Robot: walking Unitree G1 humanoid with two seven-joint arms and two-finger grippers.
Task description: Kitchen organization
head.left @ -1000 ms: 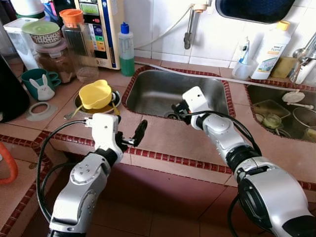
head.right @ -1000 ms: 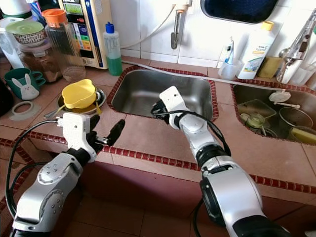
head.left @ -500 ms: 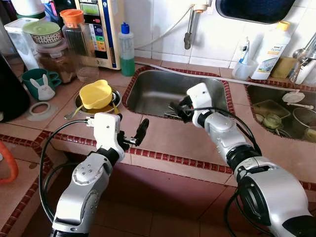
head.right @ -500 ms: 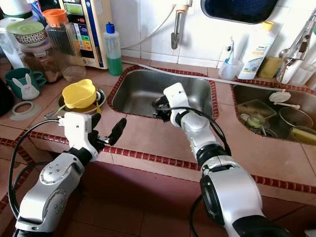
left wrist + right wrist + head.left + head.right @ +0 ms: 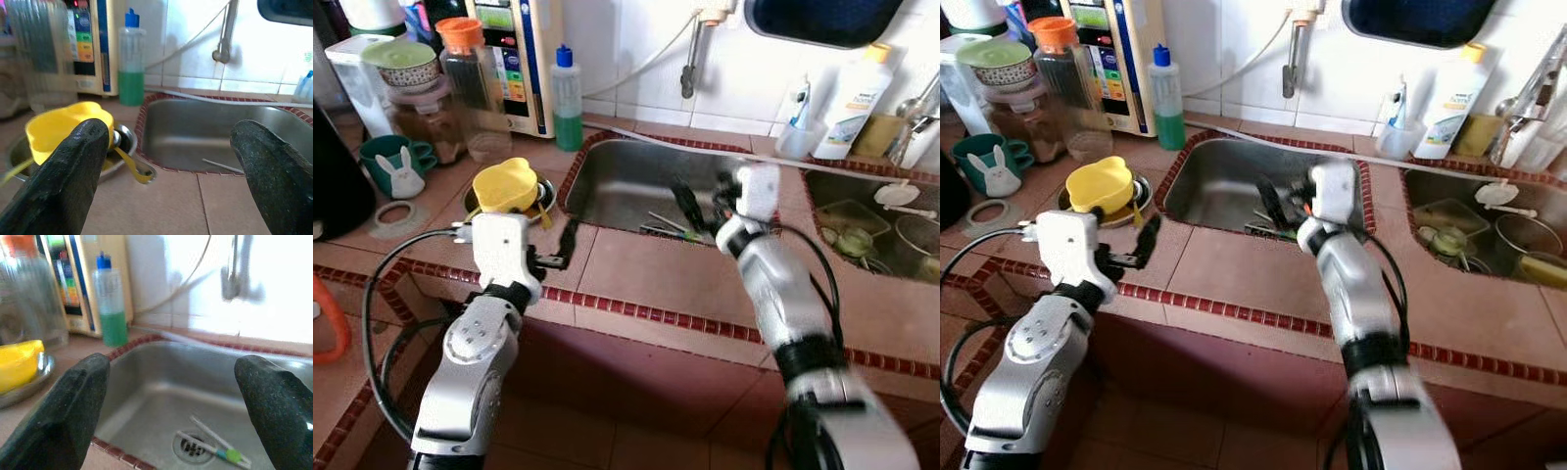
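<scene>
A steel sink [image 5: 626,181] is set into the red-tiled counter, with a few thin utensils [image 5: 666,227] lying by its drain. My right gripper [image 5: 705,201] hangs above the basin's right side, blurred by motion. It stands open and holds nothing. Its wrist view looks down at the utensils [image 5: 215,445], one with a green tip. A yellow bowl [image 5: 504,186] rests on a metal plate [image 5: 546,201] left of the sink. My left gripper [image 5: 553,253] hovers over the counter's front edge just right of the bowl [image 5: 58,127], open and empty.
A green soap bottle [image 5: 566,98], a water purifier [image 5: 514,59], jars [image 5: 460,69] and a green bunny mug [image 5: 391,166] crowd the back left. A tap [image 5: 688,69] hangs over the sink. A second basin [image 5: 871,235] with dishes lies to the right.
My right gripper has risen from the drain and moved right, leaving the utensils in the sink. My left gripper has swung left, closer to the yellow bowl.
</scene>
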